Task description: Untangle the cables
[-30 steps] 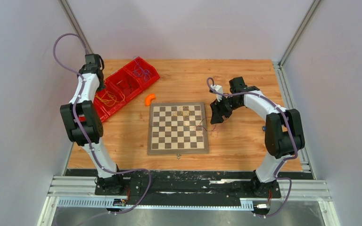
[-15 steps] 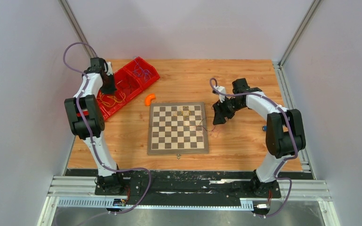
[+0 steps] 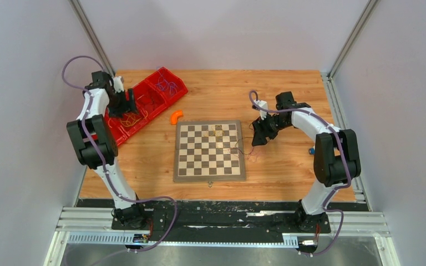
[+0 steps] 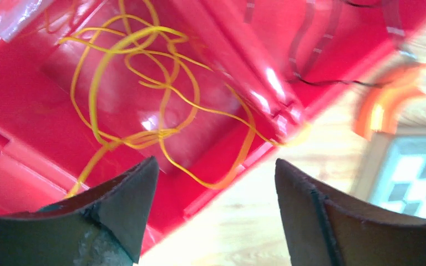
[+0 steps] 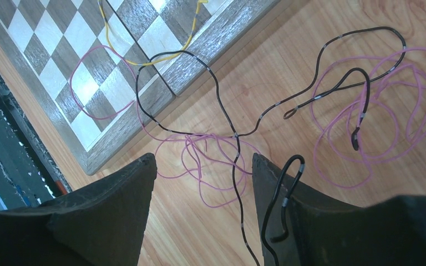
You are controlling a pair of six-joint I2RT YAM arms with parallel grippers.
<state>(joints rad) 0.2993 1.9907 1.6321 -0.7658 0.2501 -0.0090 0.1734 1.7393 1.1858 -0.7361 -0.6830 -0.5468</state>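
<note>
While my left hand hangs over the red bin, which sits on the bench well off the chessboard's far left corner, its fingers stand wide apart with nothing between them. Below it a loose heap of yellow cables lies in one compartment. From above, another compartment, the one farthest from my left arm, shows purple cables. So part of the sorting looks done.

My right hand hovers just off the chessboard's right edge, also spread and gripping nothing. A black cable runs through the gap unpinched, and its loose end curls across one finger. That cable crosses a pink-purple cable lying in loops on the bench, and both reach onto the chessboard's corner, where a yellow cable crosses them.

I judge the job partly done: this last knot of three colours is left to pull apart and carry to the bin.
</note>
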